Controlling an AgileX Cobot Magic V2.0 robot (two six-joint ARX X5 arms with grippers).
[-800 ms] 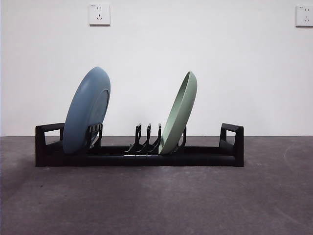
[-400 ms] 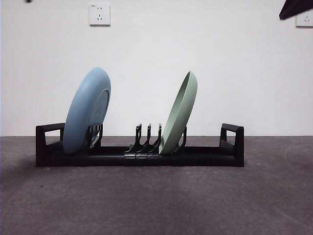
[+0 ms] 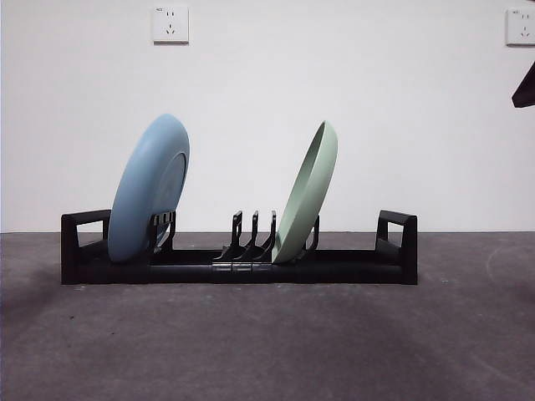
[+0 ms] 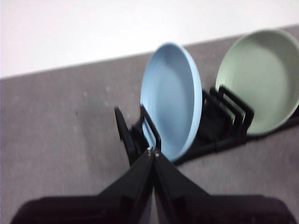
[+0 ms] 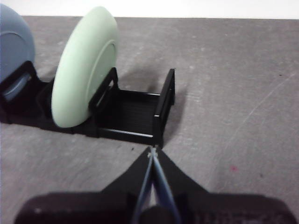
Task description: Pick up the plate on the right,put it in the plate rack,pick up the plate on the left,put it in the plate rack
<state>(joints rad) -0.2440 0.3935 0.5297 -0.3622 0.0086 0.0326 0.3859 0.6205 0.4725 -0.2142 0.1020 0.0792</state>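
Note:
The long black plate rack [image 3: 242, 266] lies across the grey table. A blue plate [image 3: 149, 190] leans in its left slots and a pale green plate [image 3: 307, 194] leans in slots right of the middle. From the left wrist I see the blue plate [image 4: 172, 119], the green plate [image 4: 261, 79] and the rack [image 4: 219, 126]; my left gripper [image 4: 153, 151] is shut, empty, just short of the rack's end. My right gripper [image 5: 152, 150] is shut, empty, above the table near the rack's boxy end [image 5: 163, 105], beside the green plate [image 5: 84, 65]. A black arm tip [image 3: 526, 88] shows at the right edge.
Two wall sockets [image 3: 170, 24] sit high on the white wall behind, the second [image 3: 520, 26] at the top right. Grey table surface [image 3: 267, 342] stretches in front of the rack.
The dark arm tip at the top right has moved lower along the right edge, and the small dark tip at the top left is gone. Plates and rack have not moved.

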